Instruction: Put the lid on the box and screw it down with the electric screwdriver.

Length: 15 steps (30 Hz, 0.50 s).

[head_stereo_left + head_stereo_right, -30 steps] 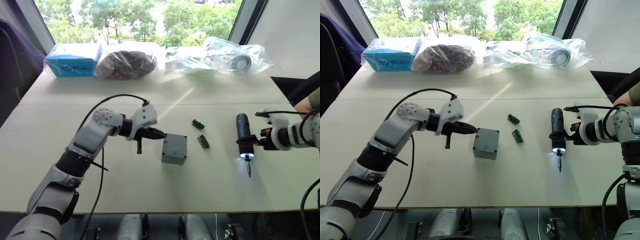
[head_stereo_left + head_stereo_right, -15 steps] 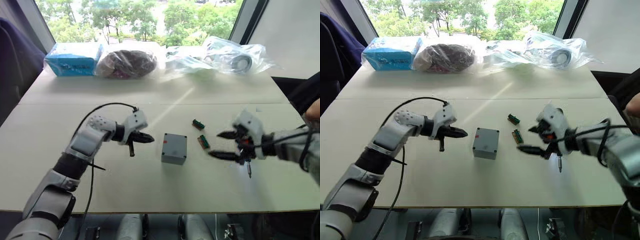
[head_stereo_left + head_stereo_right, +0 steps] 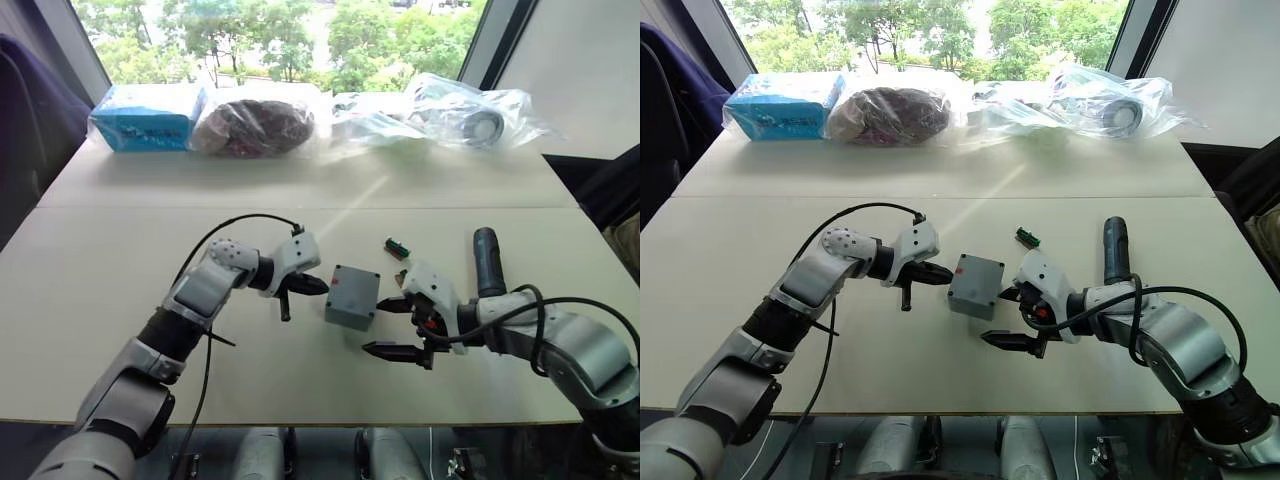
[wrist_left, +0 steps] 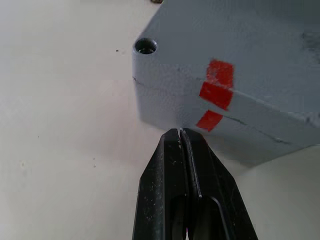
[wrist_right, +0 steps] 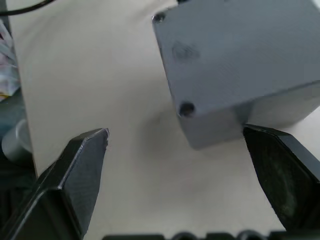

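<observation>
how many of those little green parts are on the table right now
1 in clear sight: a green part lies beyond the box, toward the electric screwdriver. Another may sit hidden behind the right hand.

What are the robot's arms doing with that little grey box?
The robot has a small grey box on the table between its two grippers. The left gripper is shut, with its tips pressed against the side that has the red marks. The right gripper is wide open beside the box's other side, not gripping it. The lid looks already on. The black electric screwdriver lies on the table behind the right arm, with nothing holding it.
</observation>
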{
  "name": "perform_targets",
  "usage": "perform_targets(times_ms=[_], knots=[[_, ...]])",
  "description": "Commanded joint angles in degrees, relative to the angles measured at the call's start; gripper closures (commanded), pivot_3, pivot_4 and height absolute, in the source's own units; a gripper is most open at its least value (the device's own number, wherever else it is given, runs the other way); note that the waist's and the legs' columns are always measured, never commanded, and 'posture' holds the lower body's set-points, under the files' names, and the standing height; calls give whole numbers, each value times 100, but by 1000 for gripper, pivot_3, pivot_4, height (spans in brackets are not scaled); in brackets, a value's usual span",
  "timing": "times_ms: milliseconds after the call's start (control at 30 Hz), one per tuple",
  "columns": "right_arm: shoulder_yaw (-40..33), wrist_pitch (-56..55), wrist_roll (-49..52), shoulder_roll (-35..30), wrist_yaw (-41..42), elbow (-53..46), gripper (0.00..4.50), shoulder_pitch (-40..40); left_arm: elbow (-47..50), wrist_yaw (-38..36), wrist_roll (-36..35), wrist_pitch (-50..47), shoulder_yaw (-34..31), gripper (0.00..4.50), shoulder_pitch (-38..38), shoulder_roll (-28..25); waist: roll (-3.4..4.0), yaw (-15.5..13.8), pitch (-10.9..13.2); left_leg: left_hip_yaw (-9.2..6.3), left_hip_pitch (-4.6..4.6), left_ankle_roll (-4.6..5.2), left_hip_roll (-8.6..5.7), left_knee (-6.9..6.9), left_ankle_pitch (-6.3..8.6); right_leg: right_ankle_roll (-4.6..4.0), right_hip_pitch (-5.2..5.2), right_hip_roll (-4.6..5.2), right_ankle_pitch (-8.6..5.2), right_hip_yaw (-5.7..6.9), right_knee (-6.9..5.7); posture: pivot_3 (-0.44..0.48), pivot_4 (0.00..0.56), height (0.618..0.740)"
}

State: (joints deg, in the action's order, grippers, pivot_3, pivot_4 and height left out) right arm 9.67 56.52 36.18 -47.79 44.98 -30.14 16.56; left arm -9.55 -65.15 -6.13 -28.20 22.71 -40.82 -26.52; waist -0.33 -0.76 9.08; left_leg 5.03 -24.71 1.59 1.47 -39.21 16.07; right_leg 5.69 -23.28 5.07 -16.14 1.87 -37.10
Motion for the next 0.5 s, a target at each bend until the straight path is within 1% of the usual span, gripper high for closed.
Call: perform_targets(times_ms=[33,100,200,400,467,500], knots=[[-28,112,250,177,83,-233,16,178,-194,-20,48,295,12,4500,-249,203,0,3,0,0,0,0,0,0,0,0,0,0,0,0,0,0,150,740],[-60,207,344,144,138,-393,16,133,-446,92,157,437,-12,4500,-372,289,0,-4,0,-1,0,0,1,0,0,0,0,-2,0,1,0,0,150,740],[-190,257,331,-107,197,-602,16,28,-675,112,307,629,-51,4500,-465,212,-1,2,1,-2,0,0,0,0,0,0,1,0,0,2,1,0,150,740],[-557,86,170,-658,309,-540,16,31,-606,-27,410,618,-203,4500,-301,-327,-2,10,1,-2,0,1,4,1,0,0,-2,-2,0,2,-1,0,150,740],[-577,-22,60,-699,309,-365,16,116,-472,-251,259,349,-244,4500,-155,-509,-1,21,1,-2,0,0,4,1,0,0,-3,-2,0,1,0,0,150,740],[-482,-201,-143,-702,300,-177,16,188,-209,-521,146,253,-203,4500,44,-684,-1,25,1,-1,0,1,4,1,0,0,-3,-2,0,1,0,0,150,740]])
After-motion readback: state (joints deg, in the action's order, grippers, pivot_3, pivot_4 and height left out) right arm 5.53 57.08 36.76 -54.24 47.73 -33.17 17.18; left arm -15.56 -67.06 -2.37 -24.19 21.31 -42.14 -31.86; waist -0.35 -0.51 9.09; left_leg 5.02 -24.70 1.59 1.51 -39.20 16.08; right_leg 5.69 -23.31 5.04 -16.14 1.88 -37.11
